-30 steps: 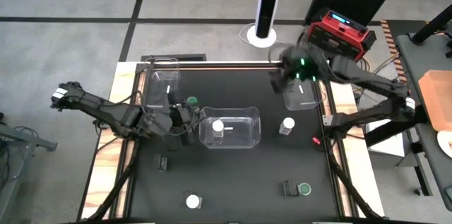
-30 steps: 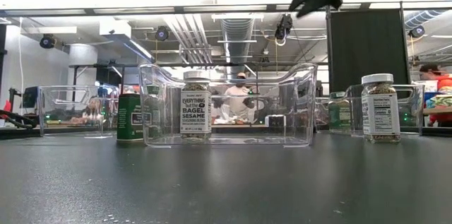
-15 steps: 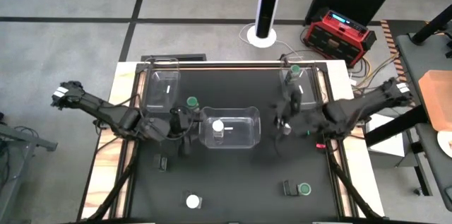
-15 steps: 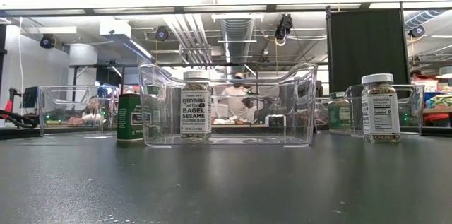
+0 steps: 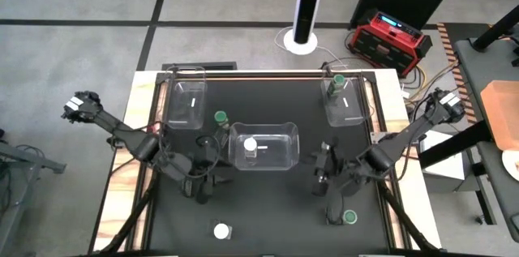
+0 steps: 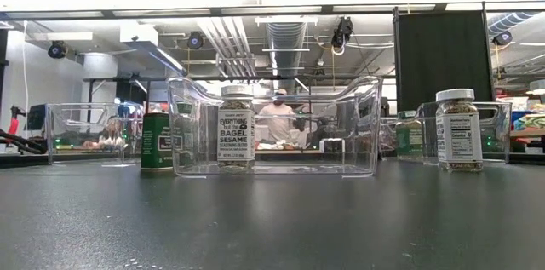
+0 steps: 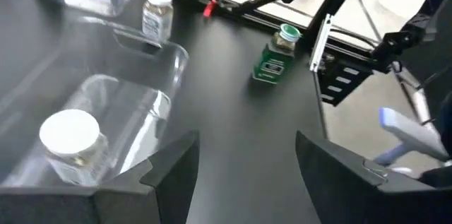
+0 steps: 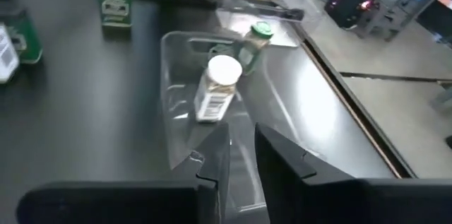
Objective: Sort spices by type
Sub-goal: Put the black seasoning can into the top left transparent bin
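Spices (image 5: 250,144) counted from above: two white lids, three green. One white inside centre bin (image 5: 284,160), one green in 1 o'clock bin (image 5: 345,111). In low and left wrist views: another white-lidded jar (image 6: 456,129), at centre bin's 3 o'clock. Three clear bins. Spread wide, left gripper (image 7: 246,146); barely parted, right gripper (image 8: 242,146); both empty over black table (image 5: 268,208). Workshop room behind.

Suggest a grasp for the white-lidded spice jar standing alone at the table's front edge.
Grip the small white-lidded spice jar across its cylindrical sides just under the lid, coming straight down from above. Only its round lid shows from overhead, so it probably stands upright, and the black table is bare around it, leaving the fingers room.
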Controlling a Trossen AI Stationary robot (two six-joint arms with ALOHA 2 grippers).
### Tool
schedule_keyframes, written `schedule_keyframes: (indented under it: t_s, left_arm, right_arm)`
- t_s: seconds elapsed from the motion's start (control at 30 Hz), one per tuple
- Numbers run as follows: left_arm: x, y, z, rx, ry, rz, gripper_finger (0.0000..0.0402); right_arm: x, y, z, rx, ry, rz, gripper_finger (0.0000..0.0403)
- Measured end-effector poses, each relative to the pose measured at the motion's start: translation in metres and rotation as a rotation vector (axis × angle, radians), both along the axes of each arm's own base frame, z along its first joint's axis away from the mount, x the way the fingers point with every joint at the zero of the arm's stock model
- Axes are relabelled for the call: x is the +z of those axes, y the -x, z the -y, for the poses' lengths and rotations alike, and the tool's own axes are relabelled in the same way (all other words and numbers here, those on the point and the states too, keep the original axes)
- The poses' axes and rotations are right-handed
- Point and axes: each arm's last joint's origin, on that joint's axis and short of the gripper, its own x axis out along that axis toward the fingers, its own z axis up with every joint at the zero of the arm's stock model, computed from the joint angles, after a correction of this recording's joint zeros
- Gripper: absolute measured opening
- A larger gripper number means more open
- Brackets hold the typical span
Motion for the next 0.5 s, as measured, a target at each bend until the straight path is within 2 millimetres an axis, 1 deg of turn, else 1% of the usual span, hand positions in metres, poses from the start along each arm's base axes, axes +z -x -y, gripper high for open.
schedule_keyframes:
  t_s: [0.17, 0.27, 0.37, 0.5]
  left_arm:
    - [-0.004, -0.002, 0.009, 0.016, 0.091, -0.028, 0.0219]
    - [-0.003, -0.004, 0.016, -0.007, 0.148, -0.048, 0.0219]
    - [-0.001, -0.006, 0.024, -0.014, 0.166, -0.071, 0.0219]
    - [0.002, -0.007, 0.031, 0.007, 0.170, -0.145, 0.0219]
  right_arm:
    - [-0.013, -0.004, -0.014, 0.043, 0.035, -0.032, 0.0040]
    - [-0.022, -0.004, -0.026, 0.112, 0.098, -0.073, 0.0027]
    - [-0.030, -0.001, -0.039, 0.177, 0.146, -0.107, 0.0013]
    - [-0.035, 0.004, -0.050, 0.242, 0.106, -0.129, 0.0009]
